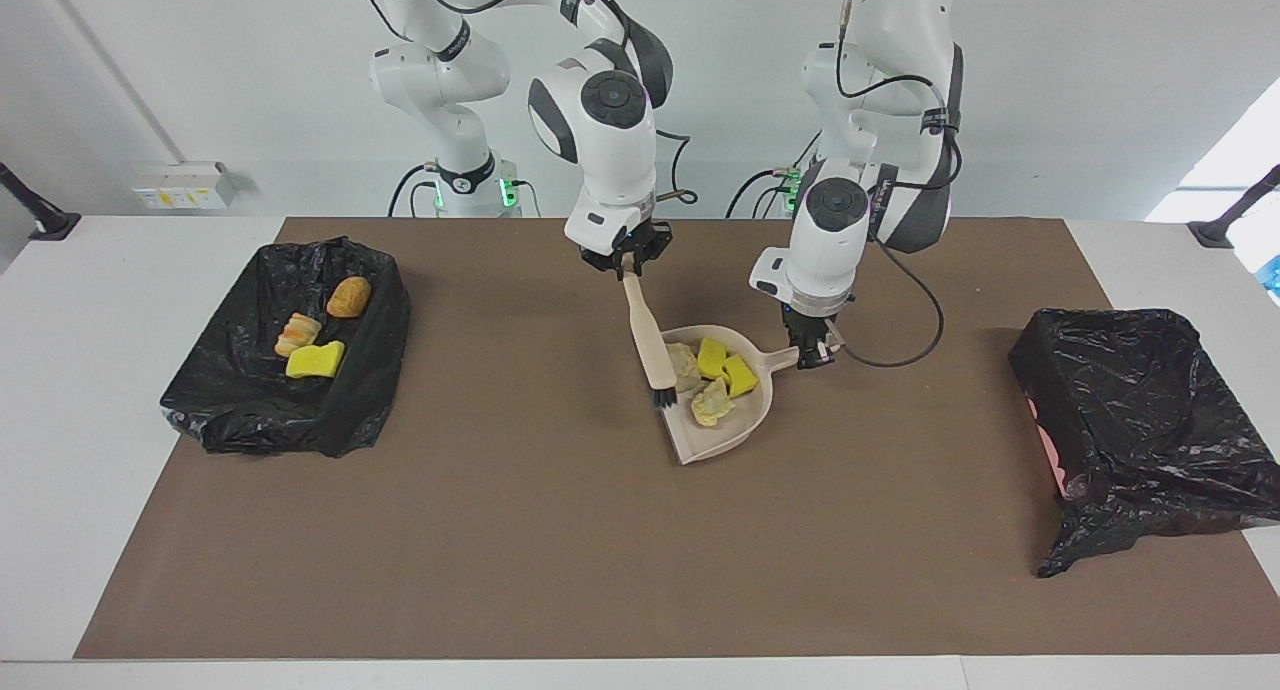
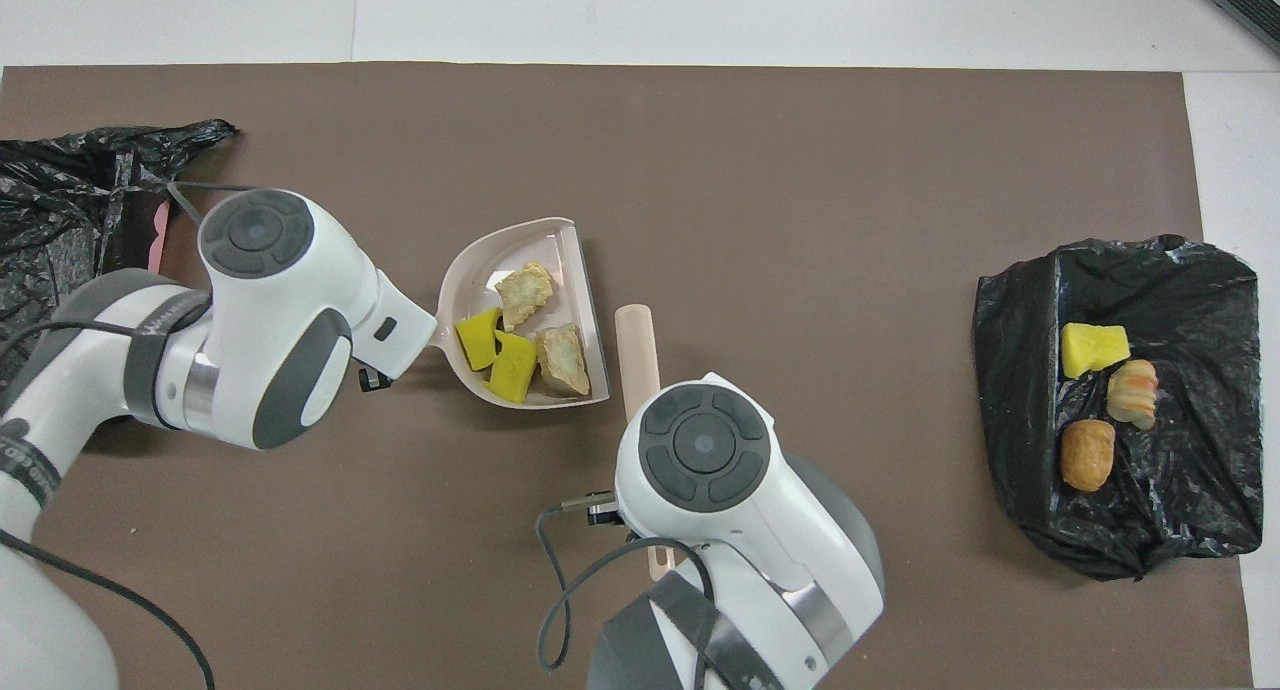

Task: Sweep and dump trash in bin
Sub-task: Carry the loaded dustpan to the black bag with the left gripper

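Observation:
My left gripper (image 1: 808, 355) is shut on the handle of the beige dustpan (image 1: 738, 425), which looks lifted a little off the mat; it also shows in the overhead view (image 2: 480, 270). In the pan lie two yellow sponge chunks (image 1: 712, 358) (image 2: 513, 366) and two tan lumps (image 1: 712, 402) (image 2: 525, 290). My right gripper (image 1: 627, 260) is shut on the top of the beige brush (image 1: 648, 345) (image 2: 635, 345), which hangs beside the pan with its bristles down. The black-lined bin (image 1: 240, 410) (image 2: 1180, 490) holds three more scraps (image 1: 315, 360) (image 2: 1093, 349).
The bin with the scraps stands at the right arm's end of the brown mat. A second black-bagged bin (image 1: 1140, 400) (image 2: 50, 260) stands at the left arm's end. White table shows around the mat.

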Controlling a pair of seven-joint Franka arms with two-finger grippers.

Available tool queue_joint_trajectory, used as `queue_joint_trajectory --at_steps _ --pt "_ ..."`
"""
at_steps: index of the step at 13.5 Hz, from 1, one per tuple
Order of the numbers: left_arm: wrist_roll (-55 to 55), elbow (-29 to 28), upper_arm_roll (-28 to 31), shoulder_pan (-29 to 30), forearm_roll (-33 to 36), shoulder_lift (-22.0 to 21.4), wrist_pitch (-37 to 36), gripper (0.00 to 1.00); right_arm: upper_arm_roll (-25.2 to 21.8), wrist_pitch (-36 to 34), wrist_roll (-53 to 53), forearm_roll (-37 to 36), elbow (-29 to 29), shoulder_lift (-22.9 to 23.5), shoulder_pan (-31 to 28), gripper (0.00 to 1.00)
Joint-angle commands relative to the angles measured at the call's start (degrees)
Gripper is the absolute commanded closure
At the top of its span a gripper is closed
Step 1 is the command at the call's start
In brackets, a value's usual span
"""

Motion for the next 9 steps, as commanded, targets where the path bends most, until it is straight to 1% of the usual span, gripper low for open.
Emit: queue_joint_trajectory --at_steps 1,3,5,7,9 --pt "3.82 8.5 -0.34 3.41 -1.16 3.73 -4.87 1.0 0.14 2.06 7.76 3.06 -3.87 -2.93 4.84 1.0" --pt "7.07 12.45 -0.34 5.96 -1.42 3.81 -8.2 1.0 0.14 4.77 13.05 3.06 -5.1 -2.58 9.33 1.0" --pt "10.84 16.41 -0.34 8.68 -1.33 4.51 -11.2 1.0 0.14 5.23 16.4 3.06 -6.07 -2.67 12.5 1.0" --pt "14.8 17.3 -0.34 12.54 -1.16 4.52 -11.65 1.0 0.14 5.75 17.29 3.15 -7.83 -2.14 15.23 1.0" --pt "20.24 18.35 -0.25 16.67 -0.81 4.43 -11.74 1.0 0.14 9.34 18.43 3.23 -10.63 -1.97 17.08 1.0"
